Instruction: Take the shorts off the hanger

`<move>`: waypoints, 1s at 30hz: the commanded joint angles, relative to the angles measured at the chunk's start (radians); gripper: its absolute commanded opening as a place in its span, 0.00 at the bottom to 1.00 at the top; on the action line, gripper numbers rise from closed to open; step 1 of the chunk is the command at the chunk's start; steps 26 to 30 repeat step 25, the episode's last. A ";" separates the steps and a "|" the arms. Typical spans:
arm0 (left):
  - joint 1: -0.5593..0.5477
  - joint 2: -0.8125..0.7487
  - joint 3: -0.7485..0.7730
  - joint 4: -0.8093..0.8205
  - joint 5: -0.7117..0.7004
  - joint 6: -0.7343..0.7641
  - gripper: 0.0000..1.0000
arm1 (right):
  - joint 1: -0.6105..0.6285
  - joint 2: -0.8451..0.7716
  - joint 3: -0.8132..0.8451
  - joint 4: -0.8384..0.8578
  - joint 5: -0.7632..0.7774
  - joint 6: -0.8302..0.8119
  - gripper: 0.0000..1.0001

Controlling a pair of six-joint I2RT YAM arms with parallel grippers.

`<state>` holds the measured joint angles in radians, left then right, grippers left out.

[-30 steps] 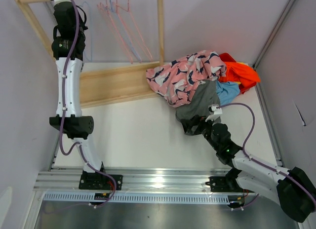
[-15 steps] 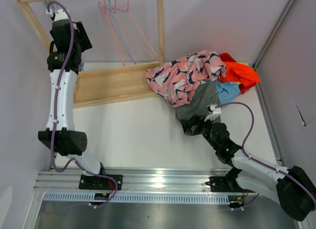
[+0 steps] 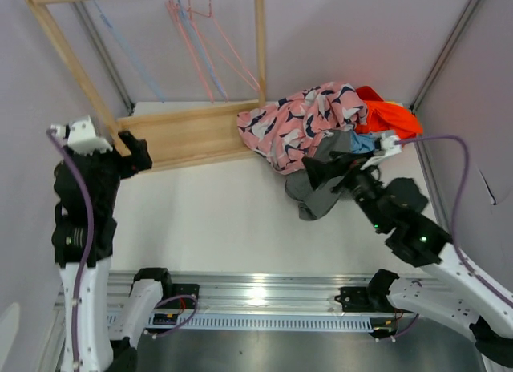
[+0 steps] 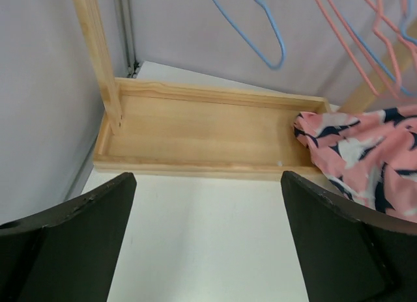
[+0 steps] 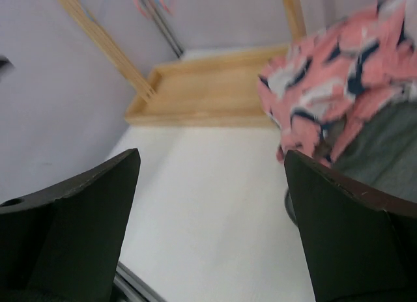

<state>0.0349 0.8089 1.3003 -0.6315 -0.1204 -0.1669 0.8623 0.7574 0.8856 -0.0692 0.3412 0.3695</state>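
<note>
We are seeing pink hangers (image 3: 212,51) and a blue hanger (image 4: 272,38) dangling from the wooden rack (image 3: 260,43); a pink patterned garment (image 3: 300,119) and an orange garment (image 3: 390,115) are crowding the far right corner of the table (image 3: 216,220); the grey shorts (image 3: 319,197) are lying crumpled at the heap's near edge, partly under the right gripper (image 5: 212,159), which is gaping with nothing between its fingers; the left gripper (image 4: 207,181) is likewise gaping, hovering near the rack's wooden tray (image 4: 195,129); the pink patterned garment is overlapping the tray's right end
</note>
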 commanded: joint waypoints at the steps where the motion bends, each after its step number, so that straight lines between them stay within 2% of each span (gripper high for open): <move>1: -0.003 -0.152 -0.108 0.035 0.113 -0.052 0.99 | 0.017 -0.061 0.209 -0.203 0.056 -0.099 0.99; 3: -0.001 -0.232 -0.127 0.023 0.216 -0.056 0.99 | 0.018 -0.072 0.321 -0.248 0.032 -0.141 0.99; 7: -0.003 -0.310 -0.167 -0.014 0.240 -0.062 0.99 | 0.017 -0.130 0.395 -0.314 0.010 -0.161 0.99; 12: -0.007 -0.329 -0.159 -0.031 0.154 -0.046 0.99 | 0.017 -0.199 0.366 -0.317 0.012 -0.152 0.99; 30: -0.007 -0.301 -0.147 -0.040 0.127 -0.040 1.00 | 0.017 -0.254 0.322 -0.288 0.028 -0.179 1.00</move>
